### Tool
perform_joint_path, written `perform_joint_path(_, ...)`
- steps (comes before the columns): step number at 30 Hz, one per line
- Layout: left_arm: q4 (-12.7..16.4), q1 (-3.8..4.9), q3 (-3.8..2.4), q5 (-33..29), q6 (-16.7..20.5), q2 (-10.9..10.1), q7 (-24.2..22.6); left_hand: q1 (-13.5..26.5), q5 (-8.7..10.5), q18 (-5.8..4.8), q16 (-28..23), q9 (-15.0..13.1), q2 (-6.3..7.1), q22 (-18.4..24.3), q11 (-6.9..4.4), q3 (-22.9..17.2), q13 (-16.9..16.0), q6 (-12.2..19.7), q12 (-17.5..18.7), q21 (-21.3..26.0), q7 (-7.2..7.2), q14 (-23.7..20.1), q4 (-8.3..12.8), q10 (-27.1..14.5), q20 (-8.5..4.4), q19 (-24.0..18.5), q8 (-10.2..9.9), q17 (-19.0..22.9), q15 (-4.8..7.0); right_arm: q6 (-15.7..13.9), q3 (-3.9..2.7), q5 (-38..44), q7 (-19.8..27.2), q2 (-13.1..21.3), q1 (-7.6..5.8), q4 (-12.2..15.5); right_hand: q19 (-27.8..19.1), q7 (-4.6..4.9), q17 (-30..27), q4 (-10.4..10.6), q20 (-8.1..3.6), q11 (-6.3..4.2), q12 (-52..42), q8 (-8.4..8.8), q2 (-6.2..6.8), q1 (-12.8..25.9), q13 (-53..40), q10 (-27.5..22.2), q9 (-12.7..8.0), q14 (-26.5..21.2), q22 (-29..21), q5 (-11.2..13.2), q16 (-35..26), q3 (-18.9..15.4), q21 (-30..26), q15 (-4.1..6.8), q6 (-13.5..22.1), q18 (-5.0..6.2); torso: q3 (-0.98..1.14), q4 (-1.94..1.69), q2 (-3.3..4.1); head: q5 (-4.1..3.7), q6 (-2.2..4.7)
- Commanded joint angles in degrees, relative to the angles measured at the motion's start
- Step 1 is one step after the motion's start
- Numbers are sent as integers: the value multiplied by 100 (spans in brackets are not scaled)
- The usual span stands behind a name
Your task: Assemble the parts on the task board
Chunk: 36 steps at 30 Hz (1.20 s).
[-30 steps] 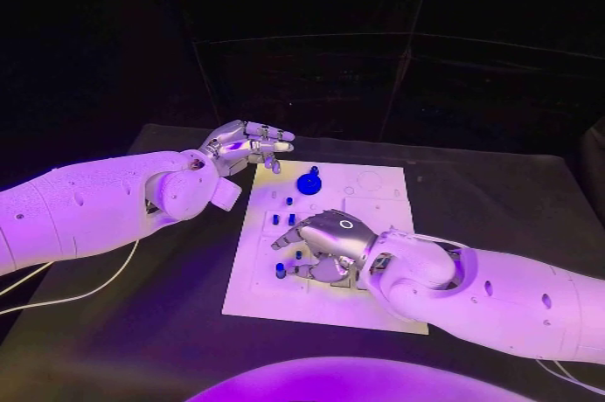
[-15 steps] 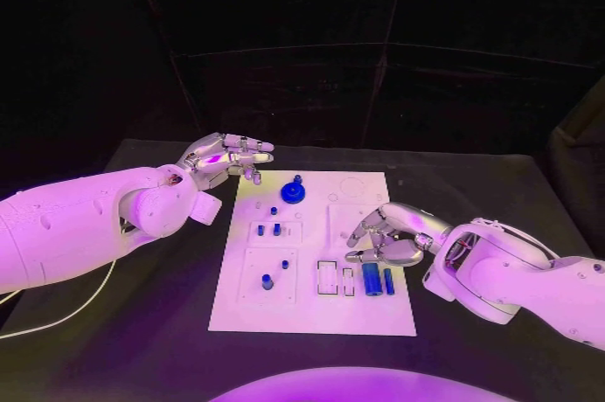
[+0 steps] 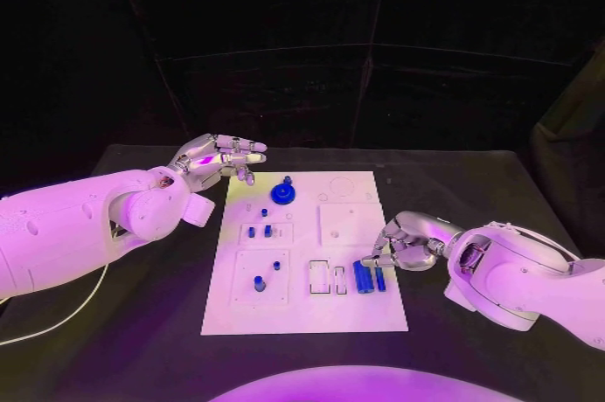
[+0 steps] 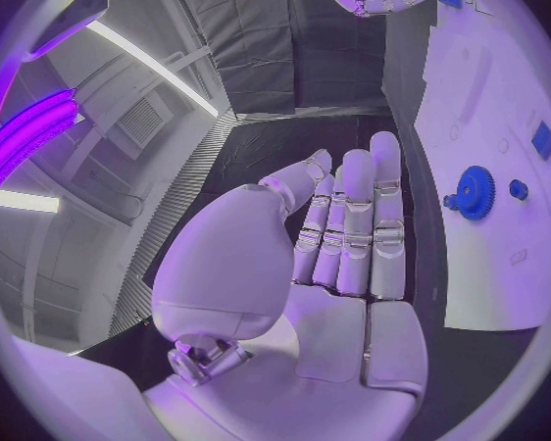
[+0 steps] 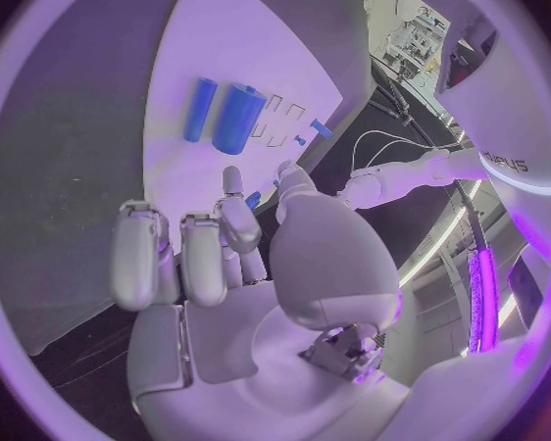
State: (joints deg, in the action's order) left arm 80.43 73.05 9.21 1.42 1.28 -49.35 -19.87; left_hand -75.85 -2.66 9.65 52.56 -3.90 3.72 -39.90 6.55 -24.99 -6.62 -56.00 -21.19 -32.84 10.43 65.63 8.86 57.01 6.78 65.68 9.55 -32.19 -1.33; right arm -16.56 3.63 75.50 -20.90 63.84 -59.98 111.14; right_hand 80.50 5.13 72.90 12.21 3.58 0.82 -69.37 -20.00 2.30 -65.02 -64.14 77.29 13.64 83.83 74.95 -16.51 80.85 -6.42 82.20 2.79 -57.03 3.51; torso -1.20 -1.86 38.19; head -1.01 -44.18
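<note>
— What do you have around the rig?

— I see a black table [image 3: 504, 192] with dark curtain panels [image 3: 378, 87] hanging close behind it. From the left wrist camera I make out a ceiling with a long strip light [image 4: 153, 64] and a vent grille [image 4: 138, 122].

— Anything else?

— Cluttered shelving [image 5: 423, 34], I think, though it's too small to be sure.

The task board [image 3: 356, 245] is looking like smooth, flat white plastic. The small blue parts [image 3: 363, 277] on it are looking like shiny plastic. The table [image 3: 479, 192] is showing a dull black top. The left hand [image 3: 217, 158] and the right hand [image 3: 406, 244] are gleaming like polished silver metal
</note>
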Motion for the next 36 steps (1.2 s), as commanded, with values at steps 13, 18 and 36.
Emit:
perform_joint_path(13,14,8,-2,-22,-24,-28,-56,6,-16,73,-31,-4,-70,9,-8,46,-8,12,-31,27,2,-33,-10,-40,4,-46,26,12,-10,499,18,1163,-760,-251,75,-47,38,-21,29,373,-26,-25,55,-314,-5,22,-97,-7,316,311,191,212,24,-354,23,43,166,-38,-3,2,13,4,-8)
perform_joint_path(18,16,8,-1,-22,-31,-29,-54,6,-16,73,-31,-4,-70,9,-8,46,-8,12,-31,27,2,-33,-10,-40,4,-46,26,12,-10,539,20,1280,-778,-389,121,-126,41,-21,39,384,-26,-25,62,-326,-6,9,-98,-10,329,313,196,222,28,-363,26,44,177,-40,-8,1,7,5,-23)
perform_joint_path(36,38,9,-1,-22,-68,-69,-15,11,-16,73,-29,-4,-71,10,-8,51,-8,12,-36,28,2,-35,-12,-45,5,-48,28,16,-11,762,29,1643,-895,-827,295,-516,36,3,60,352,-15,-6,187,-427,-7,-276,-70,-74,473,312,209,74,30,-438,26,29,344,-41,-16,-5,3,45,-60)
